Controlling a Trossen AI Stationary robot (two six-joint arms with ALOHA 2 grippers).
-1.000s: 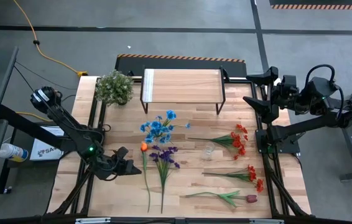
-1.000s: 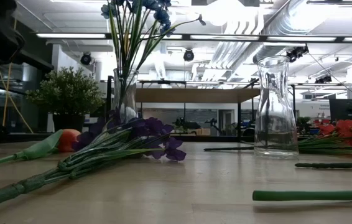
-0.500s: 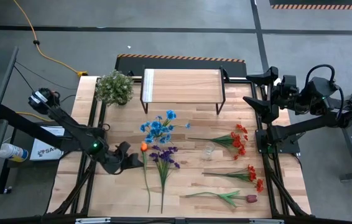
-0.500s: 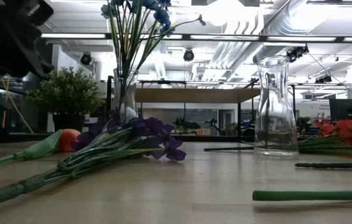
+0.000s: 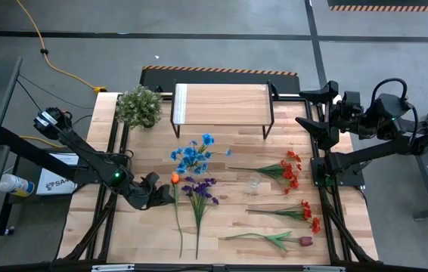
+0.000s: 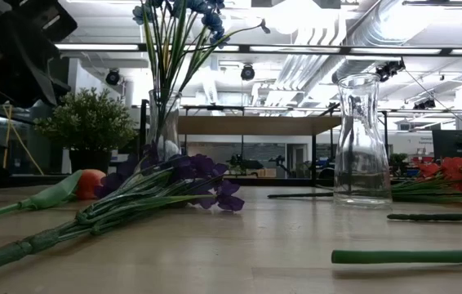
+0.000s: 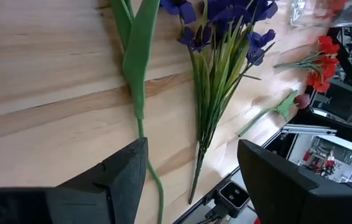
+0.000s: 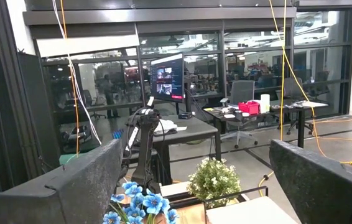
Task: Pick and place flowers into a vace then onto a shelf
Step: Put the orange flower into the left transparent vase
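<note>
An orange flower [image 5: 175, 179] lies on the table, its green stem [image 7: 155, 182] running toward the near edge. Purple flowers [image 5: 199, 190] lie beside it. Blue flowers [image 5: 195, 155] stand in a glass vase [image 6: 164, 122]. An empty glass vase [image 6: 362, 139] stands mid-table, with red flowers [image 5: 289, 170] and a dark red tulip [image 5: 293, 240] lying to its right. My left gripper [image 5: 165, 194] hovers open just left of the orange flower's stem, which shows between its fingers [image 7: 123, 177] without touching them. My right gripper [image 8: 194, 186] is open, raised at the right edge. The shelf [image 5: 221, 106] stands at the far side.
A bushy pale-green potted plant [image 5: 138, 106] stands left of the shelf at the far left corner. More red flowers [image 5: 305, 211] lie near the right edge. Bare wood lies along the table's left side [image 5: 104, 234] and between the purple flowers and the tulip.
My left gripper has shifted slightly toward the far edge, closing in on the orange flower's stem, and has rolled a little. It is still moving. The flowers have not moved.
</note>
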